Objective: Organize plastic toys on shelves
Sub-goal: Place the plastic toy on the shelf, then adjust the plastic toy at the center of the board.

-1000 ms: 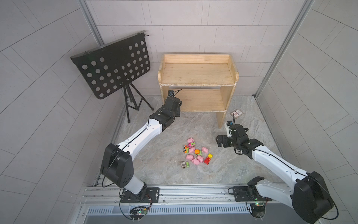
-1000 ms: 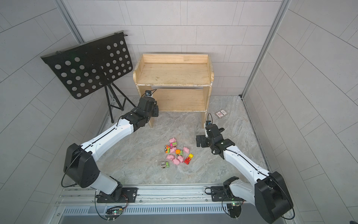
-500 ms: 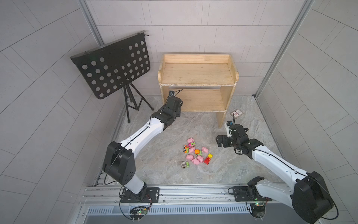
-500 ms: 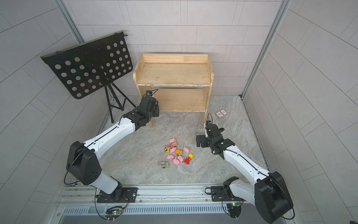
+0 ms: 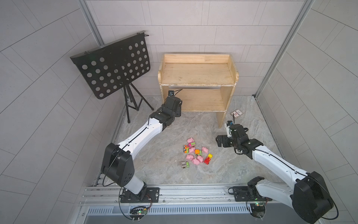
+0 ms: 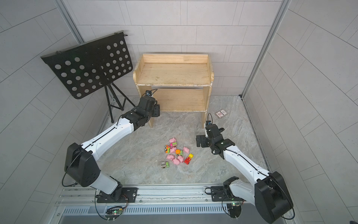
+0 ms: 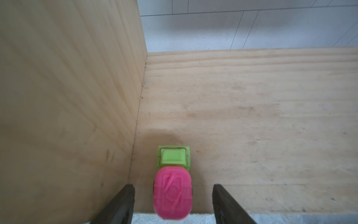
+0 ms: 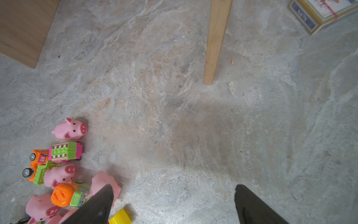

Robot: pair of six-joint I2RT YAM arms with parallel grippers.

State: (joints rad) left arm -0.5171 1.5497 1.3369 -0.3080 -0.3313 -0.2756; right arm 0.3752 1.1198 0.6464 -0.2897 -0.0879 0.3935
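Two tiers are counted on the shelves (image 5: 197,58), a pale wooden unit with a raised rim round the top board and plank legs, stood against the back wall.

Lower tier (image 7: 251,116), contents: one vehicle (image 7: 173,195), with a rounded pink body and a lime-green cab, blurred in the left wrist view. It is set at the front edge, just beside the left side plank (image 7: 67,97). It is flanked by the left gripper (image 7: 173,185), whose fingers are spread, with a gap on each side and nothing pinched.

Floor (image 5: 155,135), contents: eleven toys in a loose heap in front of the shelves, between the two arms.
- Pigs (image 5: 190,140), six, glossy pink, thumb-sized.
- Vehicles, five: pink-green (image 5: 192,144), orange (image 5: 186,149), orange-green (image 5: 198,152), red-yellow (image 5: 208,158) and grey (image 5: 185,164), the last a little apart from the heap.

Right gripper (image 8: 173,186): fingers spread wide, nothing between them, hung just beside the heap on its right.

Other items: one card packet (image 5: 236,112), flat on the floor near the right leg; one black perforated music stand (image 5: 112,67), left of the shelves.
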